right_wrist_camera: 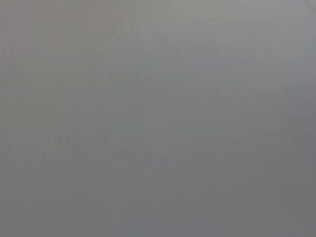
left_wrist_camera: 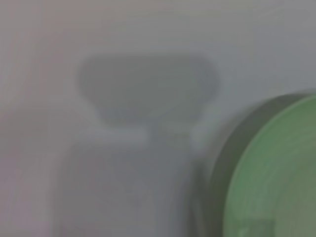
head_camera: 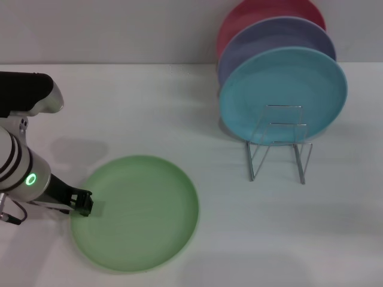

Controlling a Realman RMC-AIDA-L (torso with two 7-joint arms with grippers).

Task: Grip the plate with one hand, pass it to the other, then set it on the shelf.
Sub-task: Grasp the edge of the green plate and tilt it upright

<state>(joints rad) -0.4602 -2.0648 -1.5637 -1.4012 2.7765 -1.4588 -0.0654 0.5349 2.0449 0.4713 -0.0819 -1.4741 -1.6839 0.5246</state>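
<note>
The left gripper (head_camera: 85, 203), black and two-fingered on a black forearm with a silver wrist, black bands and a glowing green ring, sits low at the left edge of the light-green plate (head_camera: 136, 212). Its tip reaches the plate's rim, but whether the fingers are spread or closed on that rim cannot be told.

The plate lies flat on the plain white worktop (head_camera: 149, 107), spreading away to the right of the gripper: round, shallow, matte, with a softly raised rim. In the left wrist view a curved slice of the same plate (left_wrist_camera: 276, 173) shows beside a soft shadow on the worktop.

Well to the right of the gripper and farther from the robot stands the shelf (head_camera: 279, 143), a thin silver wire rack with upright loop dividers. A smooth turquoise plate (head_camera: 282, 95) stands on edge in it, with a lavender plate (head_camera: 269, 39) behind and a red plate (head_camera: 263, 12) behind that.

The right gripper is out of sight; its wrist view shows only a flat grey surface.
</note>
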